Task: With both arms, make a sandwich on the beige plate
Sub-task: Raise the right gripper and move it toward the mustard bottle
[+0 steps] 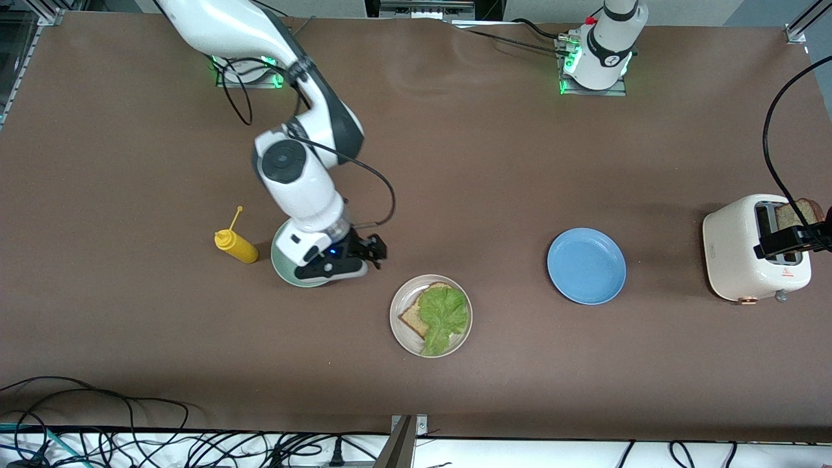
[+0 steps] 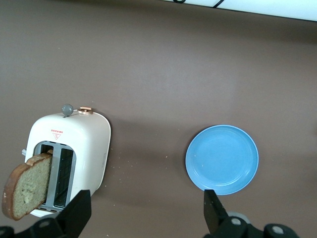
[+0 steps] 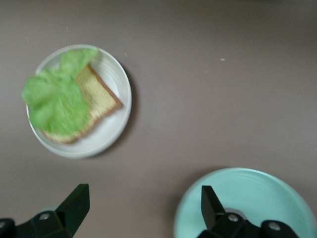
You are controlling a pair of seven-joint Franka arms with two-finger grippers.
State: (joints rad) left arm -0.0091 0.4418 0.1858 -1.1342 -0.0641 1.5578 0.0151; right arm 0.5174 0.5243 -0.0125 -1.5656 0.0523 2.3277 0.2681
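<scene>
The beige plate (image 1: 403,296) holds one brown bread slice (image 1: 412,316) with a ruffled green lettuce leaf (image 1: 444,315) on top. The right wrist view shows the same plate (image 3: 115,79), bread (image 3: 101,94) and lettuce (image 3: 54,101). My right gripper (image 1: 376,251) (image 3: 143,208) hangs open and empty over the edge of the mint green plate (image 1: 285,263), beside the beige plate. A second bread slice (image 1: 798,212) (image 2: 26,189) sticks up from the white toaster (image 1: 734,253) (image 2: 81,144). My left gripper (image 1: 790,242) (image 2: 146,213) is open over the toaster, holding nothing.
A blue plate (image 1: 586,265) (image 2: 222,158) lies between the beige plate and the toaster. A yellow squeeze bottle (image 1: 236,246) lies beside the mint green plate (image 3: 257,198), toward the right arm's end. Cables run along the table's near edge (image 1: 130,422).
</scene>
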